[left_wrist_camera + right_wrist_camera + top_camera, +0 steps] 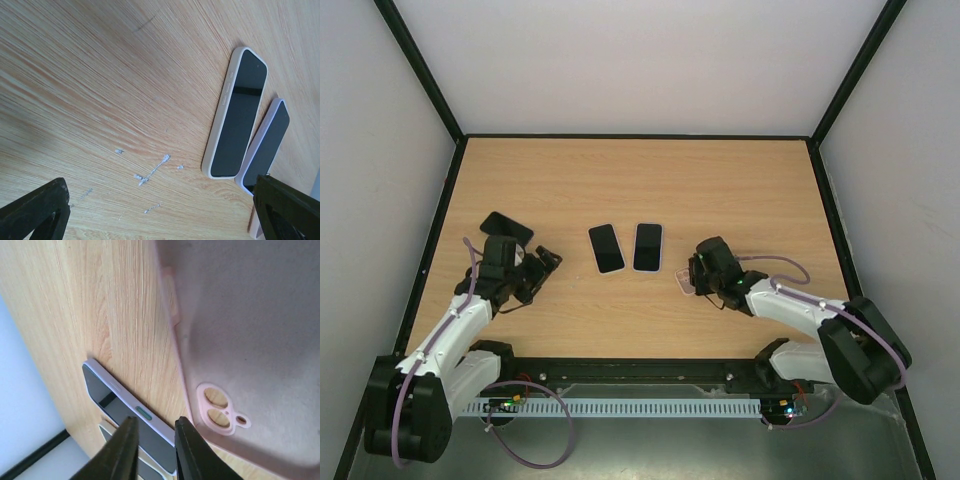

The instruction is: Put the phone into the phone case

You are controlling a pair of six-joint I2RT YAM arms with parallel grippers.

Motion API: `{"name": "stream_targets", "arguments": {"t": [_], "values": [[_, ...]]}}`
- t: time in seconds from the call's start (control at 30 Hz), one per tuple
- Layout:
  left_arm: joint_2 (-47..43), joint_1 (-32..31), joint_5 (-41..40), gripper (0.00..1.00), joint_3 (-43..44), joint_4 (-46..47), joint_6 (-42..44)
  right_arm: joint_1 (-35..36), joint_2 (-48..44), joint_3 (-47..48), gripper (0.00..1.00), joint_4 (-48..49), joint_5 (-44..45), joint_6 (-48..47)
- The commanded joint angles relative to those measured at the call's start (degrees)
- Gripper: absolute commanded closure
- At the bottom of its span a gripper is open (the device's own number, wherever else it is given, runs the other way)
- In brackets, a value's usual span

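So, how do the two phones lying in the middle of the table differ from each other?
Rim: the cream-rimmed phone has a pale cream edge, the lilac-rimmed phone a lilac one. Pose: seen from above, the cream-rimmed phone is slightly skewed, while the lilac-rimmed phone lies nearly straight. Both lie flat, dark screens up, side by side with a gap between them.
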Motion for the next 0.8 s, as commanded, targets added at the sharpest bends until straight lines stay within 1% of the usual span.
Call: {"name": "stream_targets", "arguments": {"t": [0.0,0.03,0.1,0.17,0.23,0.3,0.33,0.37,0.43,0.47,0.53,0.67,0.77], "values": [[-0.74,0.50,0.54,0.01,-0.41,-0.40,-0.06,0.33,3.39,0.22,0.75,6.82,-0.58,1.53],[-0.74,0.50,0.37,0.01,-0.15,-0.71,0.07,0.33,3.69,-0.58,0.72,8.69,-0.65,0.44],[-0.91,0.50,0.14,0.01,0.09,-1.13,0.18,0.24,3.74,-2.42,0.59,12.28,0.07,-1.81],[-1.16,0.50,0.11,0.01,-0.02,-1.16,0.23,-0.41,3.70,-2.82,0.48,12.60,0.64,-5.66],[-1.30,0.50,0.72,0.01,-0.11,-0.56,0.86,-1.78,3.38,-2.22,0.41,11.57,1.19,-13.51],[-1.56,0.55,1.75,0.01,-0.46,0.53,2.23,-3.55,3.18,-1.20,0.36,10.88,1.55,-21.32],[-1.76,0.51,2.27,0.01,-0.57,1.04,2.61,-4.62,3.40,-0.18,0.35,10.44,1.55,-26.38],[-1.98,0.50,2.65,0.01,-0.66,1.40,2.85,-5.41,3.80,1.68,0.34,7.77,2.26,-31.16],[-2.46,0.50,2.70,0.01,-0.55,1.47,3.10,-6.12,5.03,6.79,0.33,-1.67,7.03,-38.48],[-2.60,0.50,2.58,0.01,-0.36,1.40,3.23,-6.78,5.74,8.66,0.33,-4.49,9.09,-41.68],[-2.96,0.50,2.21,0.01,-0.13,1.39,3.74,-7.81,6.84,12.07,0.33,-7.40,10.27,-49.10],[-3.53,0.50,-3.00,0.01,2.47,-0.91,5.64,-9.60,9.40,16.61,0.32,-12.34,13.94,-60.47],[-3.29,0.55,-9.33,0.01,5.52,-3.67,6.66,-11.91,11.91,18.20,0.32,-14.28,14.19,-65.23]]}}
